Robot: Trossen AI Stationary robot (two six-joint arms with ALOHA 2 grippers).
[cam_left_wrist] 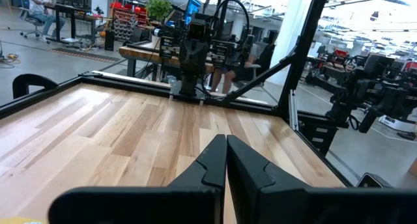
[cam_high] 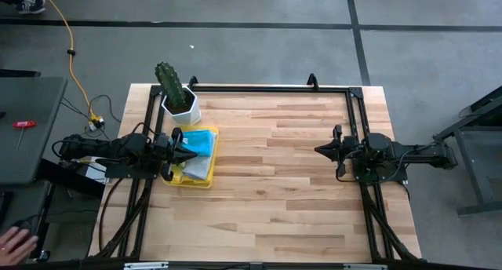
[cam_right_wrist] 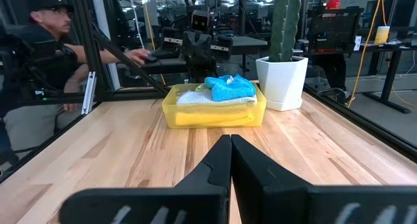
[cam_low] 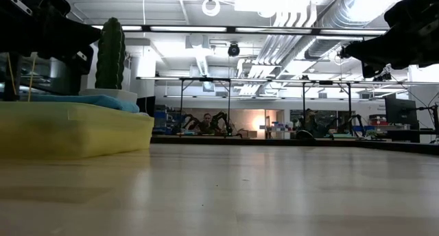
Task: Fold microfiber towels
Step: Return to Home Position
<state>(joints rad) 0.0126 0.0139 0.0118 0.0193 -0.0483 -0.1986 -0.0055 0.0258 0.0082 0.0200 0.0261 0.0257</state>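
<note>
Pale wooden planks are covering the table (cam_high: 282,184), with a workshop of benches and racks stretching behind it. Seen from above, a yellow tray (cam_high: 196,183) is sitting toward 9 o'clock on the table. A cactus (cam_high: 168,80) in a white pot (cam_high: 187,109) is standing just beside the tray, at 11 o'clock.

Folded towels are lying stacked inside the tray. A blue towel (cam_high: 200,139) is resting on top and a pale towel (cam_high: 201,168) is showing under it. Anything lying lower in the stack is hidden, so the count is hard to make out. The level view is showing only the tray's wall with a strip of blue above the rim.

The left gripper (cam_high: 193,154) is hanging over the tray's 9 o'clock rim, its 2 fingers (cam_left_wrist: 212,162) pressing together on nothing. The right gripper (cam_high: 317,150) is waiting well apart at 3 o'clock, its jaws likewise pressing together and holding nothing.

Beyond the table a person (cam_right_wrist: 39,48) is showing, partly cut off. 1 hand (cam_high: 16,242) is poking in over the floor at 7 o'clock, seen from above.
</note>
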